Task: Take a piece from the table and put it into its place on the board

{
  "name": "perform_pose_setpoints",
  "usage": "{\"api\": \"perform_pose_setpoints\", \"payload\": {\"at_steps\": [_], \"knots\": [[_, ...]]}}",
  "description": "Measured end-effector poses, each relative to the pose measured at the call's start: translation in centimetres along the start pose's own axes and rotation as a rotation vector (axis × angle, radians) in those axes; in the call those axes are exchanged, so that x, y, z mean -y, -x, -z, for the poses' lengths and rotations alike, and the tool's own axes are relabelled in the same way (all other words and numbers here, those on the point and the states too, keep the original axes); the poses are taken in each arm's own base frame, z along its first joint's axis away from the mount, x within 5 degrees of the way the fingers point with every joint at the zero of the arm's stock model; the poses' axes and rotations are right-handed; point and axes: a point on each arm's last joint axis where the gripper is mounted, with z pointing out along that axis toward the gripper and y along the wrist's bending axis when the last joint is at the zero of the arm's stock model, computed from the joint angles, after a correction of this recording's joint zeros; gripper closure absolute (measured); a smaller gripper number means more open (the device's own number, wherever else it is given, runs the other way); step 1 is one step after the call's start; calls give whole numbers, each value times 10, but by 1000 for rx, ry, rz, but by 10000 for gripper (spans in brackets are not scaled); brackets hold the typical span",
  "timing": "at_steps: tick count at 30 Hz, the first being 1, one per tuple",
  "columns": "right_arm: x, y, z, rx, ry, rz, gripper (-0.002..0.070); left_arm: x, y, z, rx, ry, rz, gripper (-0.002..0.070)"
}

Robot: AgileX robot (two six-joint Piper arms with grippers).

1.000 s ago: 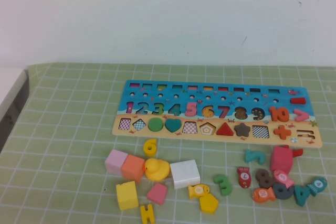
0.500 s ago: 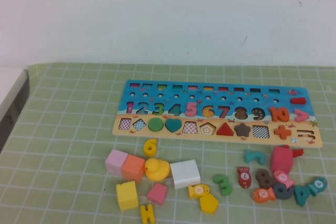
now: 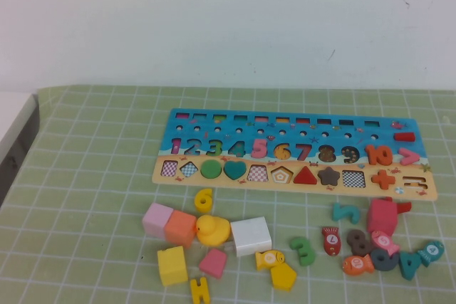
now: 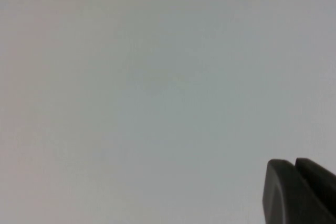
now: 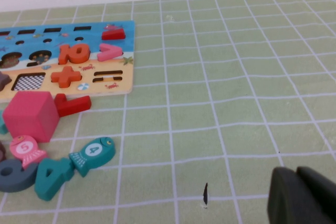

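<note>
Yellow piece (image 3: 204, 198) lies flat below the board (image 3: 299, 149); left gripper (image 4: 300, 192) and right gripper (image 5: 302, 195) look closed.

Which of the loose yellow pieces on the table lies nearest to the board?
The yellow numeral 6, just below the board. The yellow block, H and pentagon lie farther off, beyond the duck.

A yellow duck (image 3: 212, 231) sits between orange (image 3: 182, 228) and white blocks (image 3: 251, 236).

Both grippers are cut off by their wrist views' edges, jaws perhaps together.
</note>
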Motion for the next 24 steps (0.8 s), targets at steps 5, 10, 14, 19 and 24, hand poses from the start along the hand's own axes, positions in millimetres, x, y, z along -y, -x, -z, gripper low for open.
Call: {"api": "perform_pose_setpoints", "payload": {"at_steps": [5, 10, 14, 19, 24], "knots": [[0, 0, 0, 0, 0, 0, 679, 1, 31, -22, -311, 60, 3, 677], [0, 0, 0, 0, 0, 0, 679, 0, 26, -33, -480, 92, 47, 677], [0, 0, 0, 0, 0, 0, 679, 1, 27, -35, -469, 95, 75, 677], [0, 0, 0, 0, 0, 0, 679, 1, 36, -47, -407, 85, 48, 677], [0, 0, 0, 0, 0, 0, 679, 0, 38, -100, -665, 135, 77, 677]]}}
